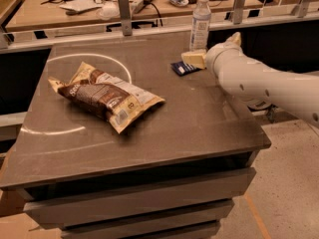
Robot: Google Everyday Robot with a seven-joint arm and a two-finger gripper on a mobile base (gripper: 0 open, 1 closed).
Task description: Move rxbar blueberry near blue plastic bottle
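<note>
The rxbar blueberry (181, 67), a small flat dark navy wrapper, lies on the dark table (199, 113) near its far right edge. The blue plastic bottle (201, 20) stands upright just behind it, a short gap away. My gripper (213, 49) is at the end of the white arm (264, 83) that reaches in from the right. One cream finger (194, 59) hangs just right of and slightly above the bar, and the other (234, 38) points up behind the wrist. The fingers are spread apart and hold nothing.
A large brown-and-cream chip bag (107, 96) lies at the table's middle left, inside a white painted circle (89, 59). A rail with metal posts (123, 6) runs behind the table, and beyond it stands a cluttered desk (89, 4). The floor (284, 183) lies to the right.
</note>
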